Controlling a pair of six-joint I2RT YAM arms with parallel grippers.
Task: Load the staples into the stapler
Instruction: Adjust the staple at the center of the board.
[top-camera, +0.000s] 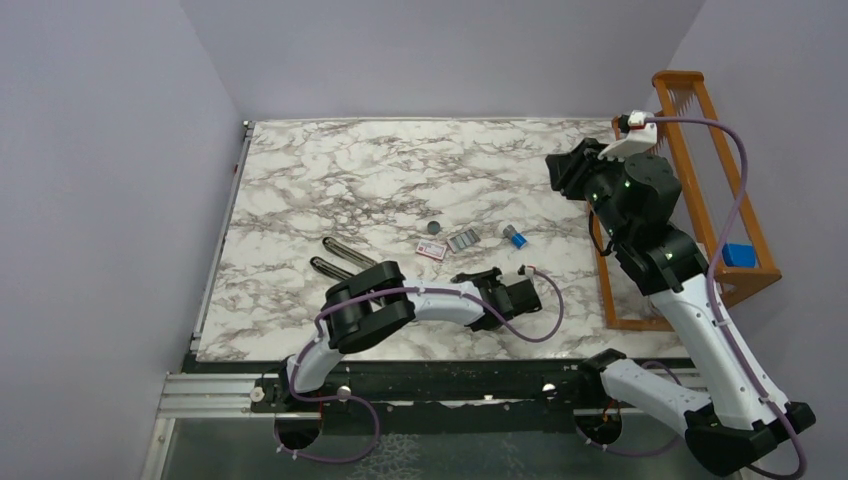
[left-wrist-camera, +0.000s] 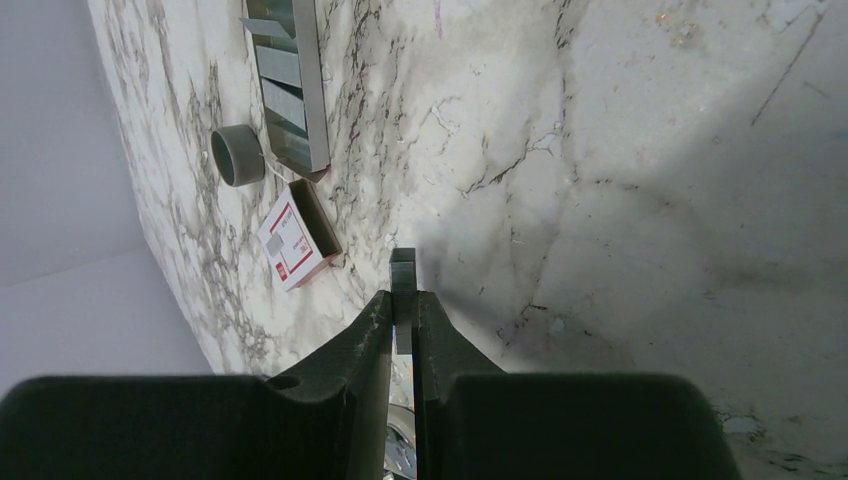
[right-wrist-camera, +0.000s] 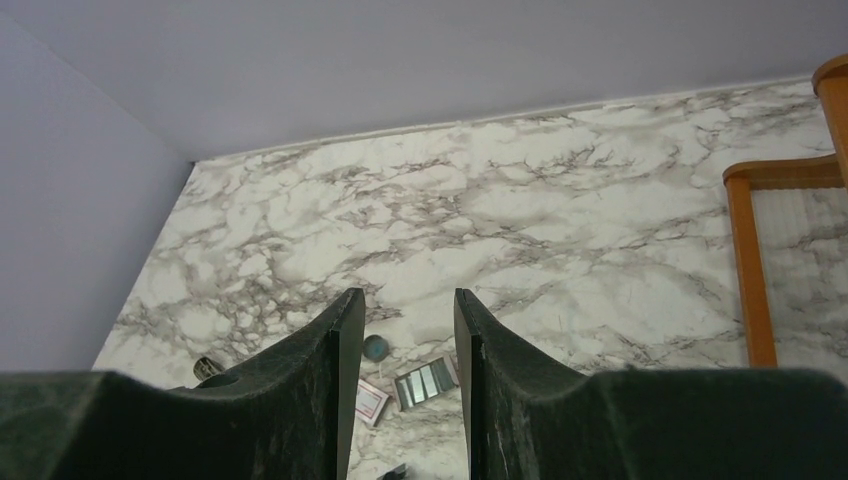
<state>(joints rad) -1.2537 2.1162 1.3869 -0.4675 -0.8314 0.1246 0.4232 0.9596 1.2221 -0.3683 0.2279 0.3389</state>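
Staples: short, thin, silver-grey strips.
- One staple strip (left-wrist-camera: 403, 272) is pinched on edge between the closed left fingers (left-wrist-camera: 372, 335). Its end sticks out past the tips, low over the desk (top-camera: 330, 170).
- The other staples (left-wrist-camera: 282, 72) lie side by side in a shallow open tray near the middle of the desk.
- Just beside the tray are a white-and-red box (left-wrist-camera: 296, 240) and a small dark round disc (left-wrist-camera: 237, 155).

Stapler (top-camera: 345, 258): dark, lying open with its two long arms spread, left of the box and apart from the held strip.

Views
- Left wrist: the only view that shows the grip. From above the strip is too small to make out.
- Top: the view that best shows the stapler, and the only one that shows a little blue-and-white cylinder (top-camera: 515, 236) right of the tray.
- Right wrist: the right fingers (right-wrist-camera: 335, 370) are parted with nothing between them, raised high over the far right of the desk. It looks down on disc, tray and box.

Surface and room: the desk top is white marble pattern with grey-brown veins. The walls are plain pale lilac. A wooden rack (top-camera: 680, 78) stands along the desk's right edge, with a blue block (top-camera: 738, 254) at its near end.
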